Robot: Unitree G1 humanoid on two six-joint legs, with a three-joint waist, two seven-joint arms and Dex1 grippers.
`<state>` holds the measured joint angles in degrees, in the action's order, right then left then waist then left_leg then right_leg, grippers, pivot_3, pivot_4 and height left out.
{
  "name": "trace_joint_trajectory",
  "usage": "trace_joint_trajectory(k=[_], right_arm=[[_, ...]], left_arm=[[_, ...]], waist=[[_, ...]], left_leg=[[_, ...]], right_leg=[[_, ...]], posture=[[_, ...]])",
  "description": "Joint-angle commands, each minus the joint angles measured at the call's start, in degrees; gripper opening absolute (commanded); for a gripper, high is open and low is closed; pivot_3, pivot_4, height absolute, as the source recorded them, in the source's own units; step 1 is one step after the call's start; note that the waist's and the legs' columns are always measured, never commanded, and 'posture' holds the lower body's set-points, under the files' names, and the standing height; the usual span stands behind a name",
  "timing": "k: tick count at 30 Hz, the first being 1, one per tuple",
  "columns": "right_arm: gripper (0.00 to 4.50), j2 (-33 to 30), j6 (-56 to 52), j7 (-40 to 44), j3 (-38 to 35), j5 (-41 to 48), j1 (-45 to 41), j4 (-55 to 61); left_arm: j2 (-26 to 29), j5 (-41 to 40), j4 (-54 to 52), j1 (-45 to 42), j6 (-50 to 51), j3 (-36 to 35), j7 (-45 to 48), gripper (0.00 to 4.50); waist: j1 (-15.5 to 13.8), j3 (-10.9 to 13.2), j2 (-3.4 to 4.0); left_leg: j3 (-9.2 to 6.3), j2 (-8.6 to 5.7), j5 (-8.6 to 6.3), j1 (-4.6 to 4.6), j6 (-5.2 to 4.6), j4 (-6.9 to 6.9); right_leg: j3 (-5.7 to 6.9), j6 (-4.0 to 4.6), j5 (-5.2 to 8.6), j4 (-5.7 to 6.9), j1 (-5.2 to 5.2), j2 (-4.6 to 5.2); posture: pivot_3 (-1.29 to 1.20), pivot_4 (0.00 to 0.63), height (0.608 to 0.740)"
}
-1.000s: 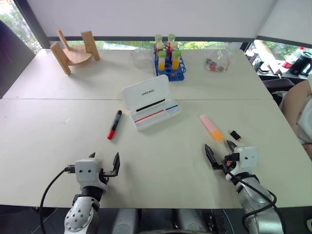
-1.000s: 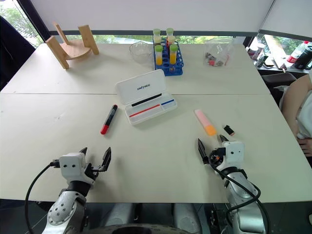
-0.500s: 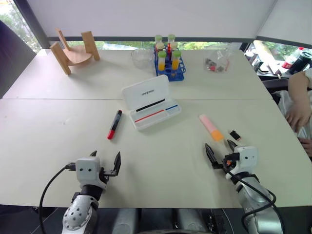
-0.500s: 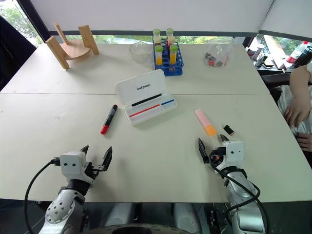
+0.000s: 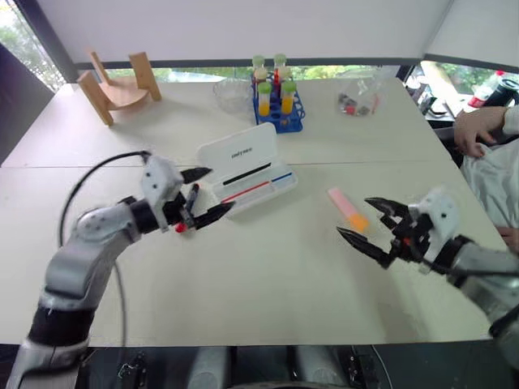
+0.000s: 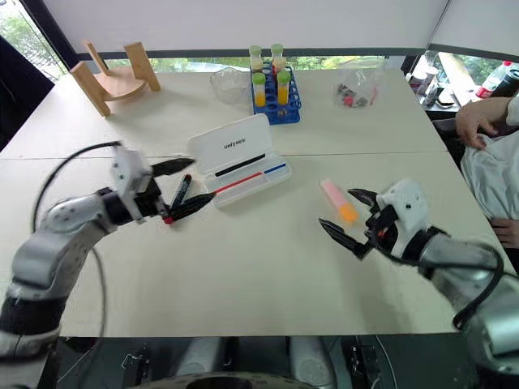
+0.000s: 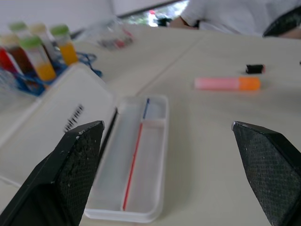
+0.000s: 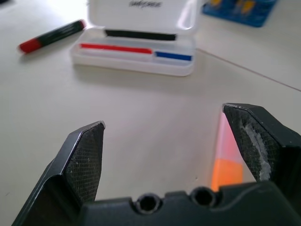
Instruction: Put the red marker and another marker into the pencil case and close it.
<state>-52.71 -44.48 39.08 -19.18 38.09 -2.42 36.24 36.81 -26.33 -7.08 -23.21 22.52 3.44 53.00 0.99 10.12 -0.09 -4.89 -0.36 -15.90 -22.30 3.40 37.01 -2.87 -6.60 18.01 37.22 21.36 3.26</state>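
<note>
The pencil case [image 5: 261, 190] lies open at the table's centre, its white lid [image 6: 229, 146] tilted back. Inside it are a red strip, a blue strip and a black strip. The red marker [image 8: 51, 36] lies on the table just left of the case. My left gripper [image 6: 182, 186] hovers over it, open, one finger on either side and nothing held. The pink-and-orange highlighter [image 5: 347, 208] lies right of the case. Just to the right of it, my right gripper [image 5: 369, 223] is raised and open, holding nothing. A tiny black piece [image 7: 254, 69] lies by the highlighter.
A blue rack of coloured tubes [image 5: 276, 97], a glass bowl [image 5: 231, 93] and a clear bag [image 5: 361, 101] stand at the back. At the back left is a wooden stand [image 5: 122, 85]. A person's hand [image 5: 478, 126] rests at the table's right edge.
Both arms have lifted off the near edge. The left one swung forward over the red marker. The right one rose and turned toward the highlighter. The person's hand moved nearer the table.
</note>
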Motion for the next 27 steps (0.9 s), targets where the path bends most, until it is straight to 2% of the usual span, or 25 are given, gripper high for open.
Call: trace_joint_trajectory(k=[1, 9, 17, 20, 27], right_arm=[[4.44, -5.0, -3.5, 5.5, -1.6, 5.3, -3.1, 0.3], [4.44, -7.7, -4.9, 7.2, -0.7, 6.6, -7.1, 0.2], [4.44, -7.4, -4.1, 6.8, -0.2, 5.3, -7.9, -0.2], [4.50, -7.0, -4.0, 6.2, 0.2, 5.1, -9.1, -0.3], [4.50, -7.6, -5.0, 7.7, -0.9, 6.4, -9.3, -0.9]], left_arm=[[-1.4, 5.2, 10.7, -5.7, -5.3, 4.9, 6.1, 4.50], [-9.2, 12.1, 29.7, -14.5, -14.8, 9.1, 11.1, 4.50], [-13.3, 17.0, 34.6, -15.7, -17.1, 10.2, 10.6, 4.50], [-15.0, 20.0, 36.9, -16.6, -17.3, 10.6, 6.5, 3.67], [-13.8, 20.0, 33.1, -14.6, -15.0, 11.2, 10.5, 0.19]], waist=[[-0.2, 0.0, -0.09], [-0.3, 0.1, -0.18], [-0.3, 0.1, -0.18], [-0.3, 0.1, -0.18], [-0.3, 0.1, -0.17]], left_leg=[[-0.01, 0.01, -0.02, -0.03, -0.03, 0.00], [0.02, 0.00, -0.18, -0.69, -0.31, 0.22], [0.03, -0.01, -0.12, -1.01, -0.22, 0.31], [0.04, -0.01, -0.11, -1.00, -0.22, 0.40], [0.02, -0.01, -0.11, -0.99, -0.21, 0.48]], right_leg=[[0.02, 0.00, 0.01, -0.01, 0.02, -0.01], [0.03, -0.04, 0.02, -0.02, 0.53, 0.07], [0.02, -0.09, -0.01, 0.24, 1.00, 0.07], [0.01, -0.09, -0.01, 0.29, 0.97, 0.07], [0.01, -0.10, -0.02, 0.41, 0.96, 0.07]], posture=[[0.00, 0.150, 0.740], [0.00, 0.150, 0.740], [0.00, 0.150, 0.740], [0.00, 0.150, 0.740], [0.00, 0.150, 0.740]])
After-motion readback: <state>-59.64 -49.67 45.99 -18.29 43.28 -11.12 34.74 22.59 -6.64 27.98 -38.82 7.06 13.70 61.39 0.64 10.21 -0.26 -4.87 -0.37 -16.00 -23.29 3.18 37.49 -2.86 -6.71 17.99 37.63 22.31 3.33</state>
